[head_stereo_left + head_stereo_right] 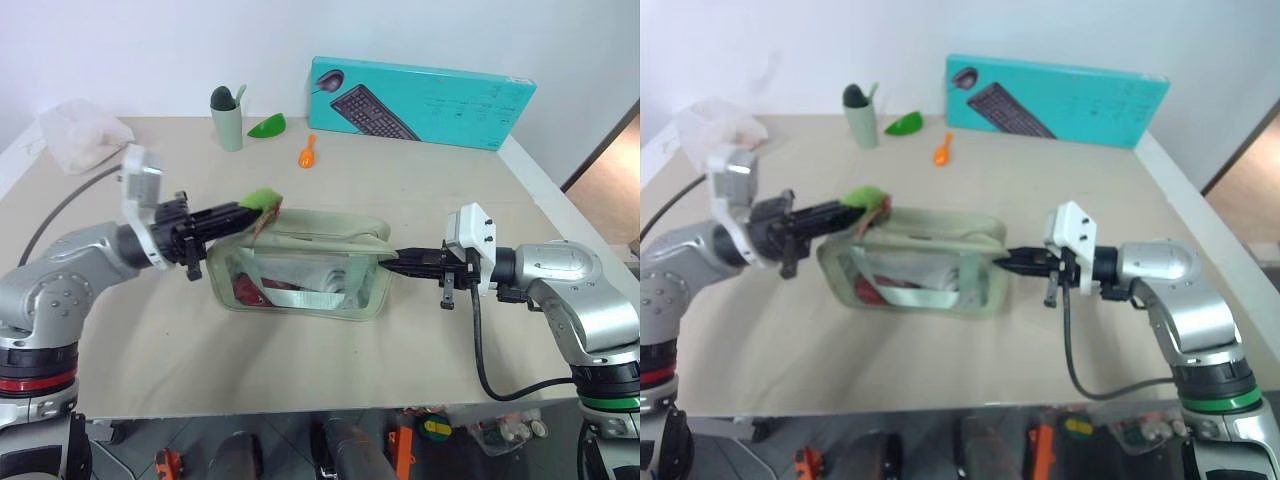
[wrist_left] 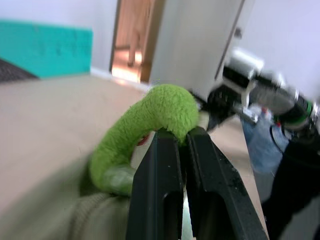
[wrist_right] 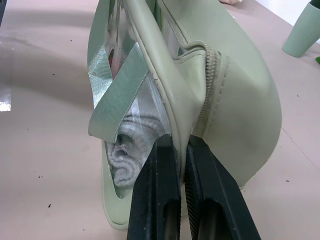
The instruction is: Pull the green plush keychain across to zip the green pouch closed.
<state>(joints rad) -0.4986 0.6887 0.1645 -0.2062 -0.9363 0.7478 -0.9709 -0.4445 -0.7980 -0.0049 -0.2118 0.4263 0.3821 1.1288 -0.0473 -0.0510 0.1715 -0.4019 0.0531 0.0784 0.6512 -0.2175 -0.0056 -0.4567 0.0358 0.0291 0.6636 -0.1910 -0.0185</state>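
Note:
The green pouch (image 1: 300, 268) stands in the middle of the table, its clear window showing red and white contents, a webbing strap (image 3: 117, 95) hanging across it. At its left top corner sits the green plush keychain (image 1: 262, 200), a fuzzy lime loop. My left gripper (image 1: 250, 209) is shut on the green plush keychain (image 2: 150, 120), fingers pointing toward the right. My right gripper (image 1: 388, 262) is shut on the pouch's right end, pinching the edge beside the zipper (image 3: 207, 85).
A teal keyboard box (image 1: 420, 100) leans on the back wall. A grey-green cup (image 1: 227, 118), a glossy green leaf piece (image 1: 268, 126) and an orange spoon (image 1: 307, 153) lie at the back. A white bag (image 1: 82, 134) sits at the back left. The table edge (image 1: 300, 410) runs along the front.

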